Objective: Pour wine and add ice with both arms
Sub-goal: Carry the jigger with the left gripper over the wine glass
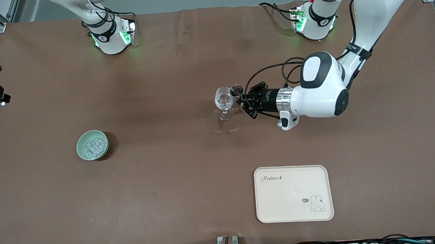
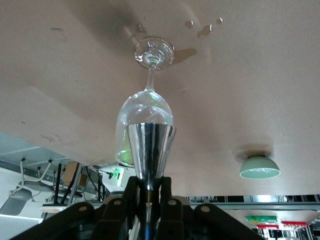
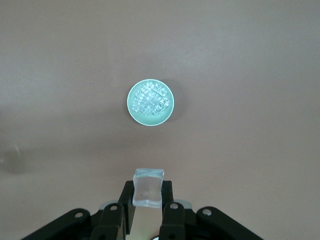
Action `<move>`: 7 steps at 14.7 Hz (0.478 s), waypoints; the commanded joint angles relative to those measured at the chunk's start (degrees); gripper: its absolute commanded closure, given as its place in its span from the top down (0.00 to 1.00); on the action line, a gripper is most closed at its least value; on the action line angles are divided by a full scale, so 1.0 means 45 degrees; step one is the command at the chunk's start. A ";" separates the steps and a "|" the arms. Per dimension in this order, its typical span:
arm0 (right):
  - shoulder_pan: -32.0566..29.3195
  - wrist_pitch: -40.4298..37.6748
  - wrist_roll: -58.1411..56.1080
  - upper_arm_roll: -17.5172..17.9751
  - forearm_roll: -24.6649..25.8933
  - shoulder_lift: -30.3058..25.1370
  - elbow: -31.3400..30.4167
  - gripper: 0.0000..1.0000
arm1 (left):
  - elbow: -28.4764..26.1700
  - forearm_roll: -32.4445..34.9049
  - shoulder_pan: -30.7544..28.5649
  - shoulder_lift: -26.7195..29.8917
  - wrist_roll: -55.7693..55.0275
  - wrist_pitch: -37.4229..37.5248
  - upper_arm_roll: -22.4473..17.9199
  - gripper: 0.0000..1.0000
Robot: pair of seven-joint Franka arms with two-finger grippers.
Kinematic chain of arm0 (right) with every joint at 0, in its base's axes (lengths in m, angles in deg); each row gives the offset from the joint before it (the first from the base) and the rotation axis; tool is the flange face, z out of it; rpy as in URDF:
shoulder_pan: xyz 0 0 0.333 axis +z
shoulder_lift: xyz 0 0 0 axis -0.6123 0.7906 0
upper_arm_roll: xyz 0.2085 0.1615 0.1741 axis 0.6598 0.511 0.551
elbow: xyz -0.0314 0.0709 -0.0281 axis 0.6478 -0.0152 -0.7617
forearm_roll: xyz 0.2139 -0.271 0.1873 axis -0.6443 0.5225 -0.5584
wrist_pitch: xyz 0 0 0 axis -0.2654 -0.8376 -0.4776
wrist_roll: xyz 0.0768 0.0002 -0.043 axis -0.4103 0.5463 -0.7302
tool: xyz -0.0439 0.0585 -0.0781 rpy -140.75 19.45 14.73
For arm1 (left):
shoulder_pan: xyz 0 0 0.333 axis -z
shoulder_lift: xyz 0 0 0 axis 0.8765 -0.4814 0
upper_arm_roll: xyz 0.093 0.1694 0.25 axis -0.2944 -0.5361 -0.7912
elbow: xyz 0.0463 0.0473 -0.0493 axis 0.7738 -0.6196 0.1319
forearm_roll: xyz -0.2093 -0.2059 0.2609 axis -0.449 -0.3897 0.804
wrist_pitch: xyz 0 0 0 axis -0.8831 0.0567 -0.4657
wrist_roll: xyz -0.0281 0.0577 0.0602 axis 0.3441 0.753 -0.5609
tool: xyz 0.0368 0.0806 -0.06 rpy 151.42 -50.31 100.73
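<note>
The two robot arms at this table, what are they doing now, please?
The left gripper is shut on the silvery jigger and holds it tipped at the rim of the stemmed glass, which stands on the brown table. The right gripper is shut on one ice cube, high above the pale green bowl with more ice. The cream tray is nearer the front camera than the glass.
</note>
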 commanded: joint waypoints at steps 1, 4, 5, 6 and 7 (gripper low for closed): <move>-0.0036 -0.0101 -0.0072 0.0103 0.0147 0.0076 0.0246 0.01 | -0.0828 -0.0032 -0.0049 0.0901 -0.0317 -0.0748 -0.0043 0.01; -0.0016 -0.0101 -0.0072 0.0103 0.0127 0.0095 0.0246 0.01 | -0.1103 -0.0013 0.0165 0.1038 -0.0338 -0.1218 -0.0043 0.01; -0.0016 -0.0101 -0.0052 0.0122 0.0127 0.0095 0.0246 0.01 | -0.1181 0.0122 0.0263 0.1077 -0.0357 -0.1375 -0.0043 0.01; -0.0016 -0.0101 -0.0052 0.0122 0.0127 0.0076 0.0246 0.01 | -0.1201 0.0221 0.0303 0.1078 -0.0415 -0.1453 -0.0043 0.01; -0.0016 -0.0101 -0.0052 0.0122 0.0127 0.0076 0.0246 0.01 | -0.1202 0.0415 0.0322 0.1078 -0.0648 -0.1454 -0.0043 0.01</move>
